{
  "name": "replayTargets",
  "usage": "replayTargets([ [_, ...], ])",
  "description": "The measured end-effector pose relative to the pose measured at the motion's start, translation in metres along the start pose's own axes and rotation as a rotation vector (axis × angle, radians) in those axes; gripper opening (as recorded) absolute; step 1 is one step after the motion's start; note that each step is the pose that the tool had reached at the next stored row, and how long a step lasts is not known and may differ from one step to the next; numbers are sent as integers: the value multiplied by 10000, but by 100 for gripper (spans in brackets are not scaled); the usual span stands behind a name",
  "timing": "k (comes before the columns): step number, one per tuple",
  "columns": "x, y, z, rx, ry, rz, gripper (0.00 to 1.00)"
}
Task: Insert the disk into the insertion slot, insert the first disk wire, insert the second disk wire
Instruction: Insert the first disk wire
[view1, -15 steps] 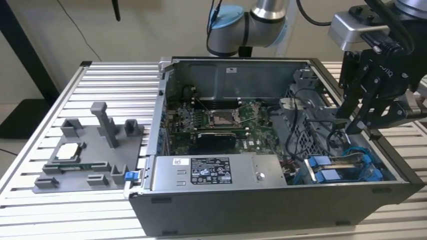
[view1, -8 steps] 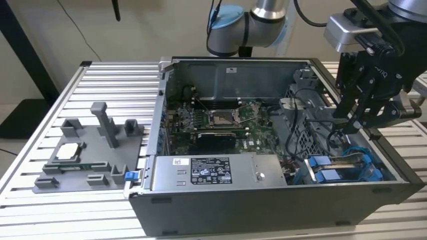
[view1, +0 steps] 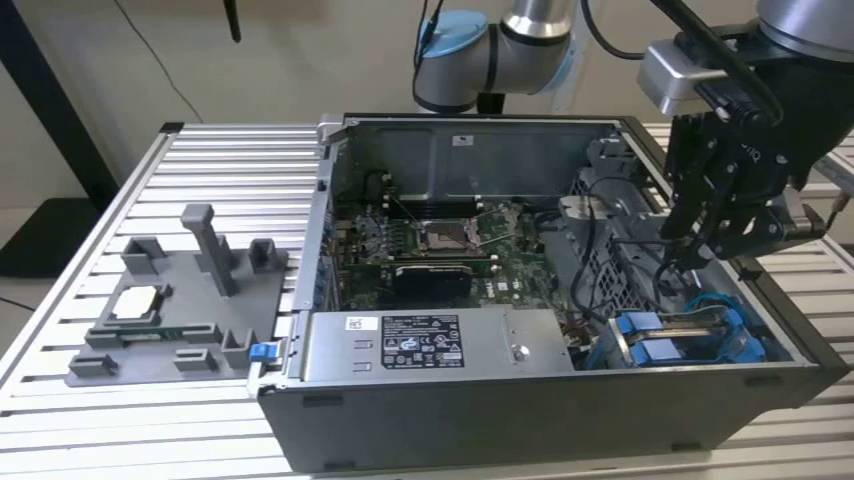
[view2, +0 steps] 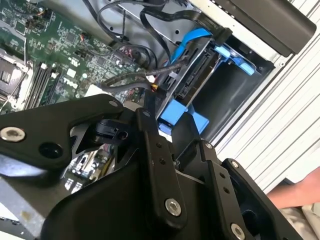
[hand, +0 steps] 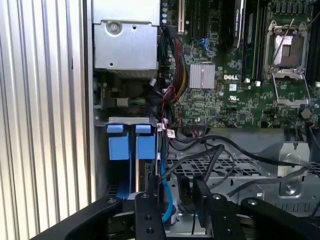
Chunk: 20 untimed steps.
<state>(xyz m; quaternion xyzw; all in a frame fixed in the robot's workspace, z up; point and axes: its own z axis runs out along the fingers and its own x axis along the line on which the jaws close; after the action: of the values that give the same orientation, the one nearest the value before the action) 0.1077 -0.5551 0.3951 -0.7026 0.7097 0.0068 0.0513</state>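
The disk (view2: 191, 81) sits slotted in a corner of the case (view1: 534, 425), the gripper (hand: 177, 189) low among loose cables (view2: 127, 79) — jaws open, gripping nothing — so a snagged one could drag the disk askew.

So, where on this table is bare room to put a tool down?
The table is bare beyond the grey fixture, on the exterior view's left of the computer case, and along its near edge. The case corner under the gripper is crowded with cables.

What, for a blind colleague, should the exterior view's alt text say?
A robot arm's gripper hangs in an open computer case near blue drive carriers, at the exterior view's right. A grey fixture sits on the slatted table.
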Motion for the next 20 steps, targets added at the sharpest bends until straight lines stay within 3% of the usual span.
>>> replayTargets([
  [15, 1, 11, 64, 126, -34, -51, 100],
  [16, 2, 14, 68, 129, -38, -52, 0],
  [20, 3, 19, 75, 132, -44, -53, 0],
])
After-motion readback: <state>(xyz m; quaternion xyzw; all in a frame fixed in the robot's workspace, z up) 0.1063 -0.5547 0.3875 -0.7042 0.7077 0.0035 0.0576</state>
